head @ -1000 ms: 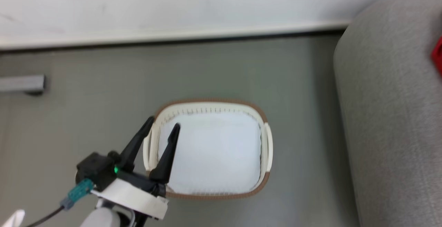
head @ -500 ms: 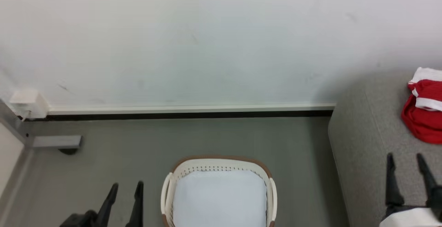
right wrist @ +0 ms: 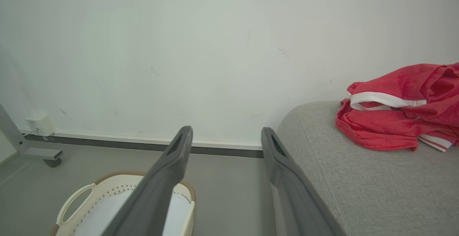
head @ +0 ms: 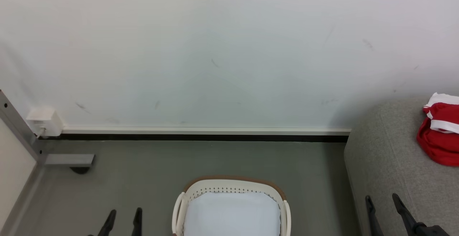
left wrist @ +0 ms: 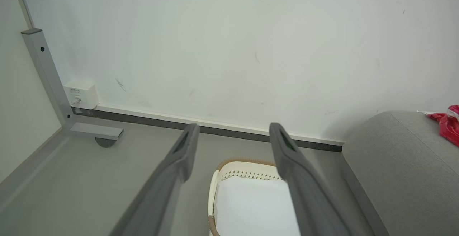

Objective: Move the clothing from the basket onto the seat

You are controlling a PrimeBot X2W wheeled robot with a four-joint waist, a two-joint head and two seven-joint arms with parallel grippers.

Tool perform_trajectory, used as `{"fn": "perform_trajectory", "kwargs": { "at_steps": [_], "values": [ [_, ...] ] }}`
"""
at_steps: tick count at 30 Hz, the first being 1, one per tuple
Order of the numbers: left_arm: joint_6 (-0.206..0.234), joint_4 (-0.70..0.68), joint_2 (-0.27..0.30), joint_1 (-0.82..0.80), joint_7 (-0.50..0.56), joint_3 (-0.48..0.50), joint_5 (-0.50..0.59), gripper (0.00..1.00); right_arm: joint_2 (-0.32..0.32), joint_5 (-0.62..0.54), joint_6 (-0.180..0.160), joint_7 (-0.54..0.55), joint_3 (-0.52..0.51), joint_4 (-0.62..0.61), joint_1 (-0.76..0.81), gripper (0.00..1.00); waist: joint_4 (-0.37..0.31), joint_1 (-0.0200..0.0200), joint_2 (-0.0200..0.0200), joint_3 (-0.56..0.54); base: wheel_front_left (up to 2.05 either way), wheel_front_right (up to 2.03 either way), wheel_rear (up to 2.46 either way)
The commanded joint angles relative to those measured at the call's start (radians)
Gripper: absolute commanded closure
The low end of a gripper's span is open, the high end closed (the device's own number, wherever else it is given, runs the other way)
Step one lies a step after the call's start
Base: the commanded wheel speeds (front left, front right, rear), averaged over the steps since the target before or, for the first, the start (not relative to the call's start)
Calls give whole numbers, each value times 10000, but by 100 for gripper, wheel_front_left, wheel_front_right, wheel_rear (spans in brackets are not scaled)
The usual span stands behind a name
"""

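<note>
Facing white wall (head: pixel 215 49) over grey floor (head: pixel 143 171). Got seat (head: pixel 387 164) at right, rounded end toward the basket. Got basket (head: pixel 233 180) on floor just left of that end, apart from it and well off the wall. Seeing bare white bottom in the part shown, no red; near end cut off by head-view edge, so can't call it empty yet. Got clothing (head: pixel 439 139) heaped on seat top, well in from the rounded end, toward the wall-side edge, red with white trim. Holding left fingers (head: pixel 109 223) spread fully over floor left of basket, gripping nothing. Same for right fingers (head: pixel 405 212), spread fully near the seat's rounded end, gripping nothing. Reads as transfer likely finished, check step pending. To do it right: tilt head down, confirm whole basket bottom, near end included. If any fabric found, drop in vertically with fingers wide and clear of basket wall, pinch bulk cloth rather than a strap, lift fully clear of basket, then swing over and release well in from seat edge beside the heap. Otherwise park both arms clear of seat.
</note>
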Motion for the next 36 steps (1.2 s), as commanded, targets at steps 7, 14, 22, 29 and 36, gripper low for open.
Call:
{"fn": "perform_trajectory", "kwargs": {
  "at_steps": [7,14,22,29,36],
  "values": [
    [-157,28,-158,-149,-4,97,295,0,-44,46,-22,-31,69,-14,15,0,-142,2,-1,-5,0,0,0],
    [-182,44,-79,-224,-4,-55,336,0,-44,80,-22,-31,80,52,-12,0,-200,2,-1,37,0,0,0],
    [-178,126,-13,-185,8,-405,246,100,29,80,2,26,84,156,35,100,-163,2,-1,44,0,0,0],
    [-185,274,-118,-212,281,-315,-737,100,71,1115,1,369,-50,319,-42,100,-177,2,-1,62,0,0,0],
    [-184,228,-162,-378,626,-142,-1991,100,59,2452,0,681,-132,169,-125,100,-195,2,-1,86,0,0,0]
  ]
}}
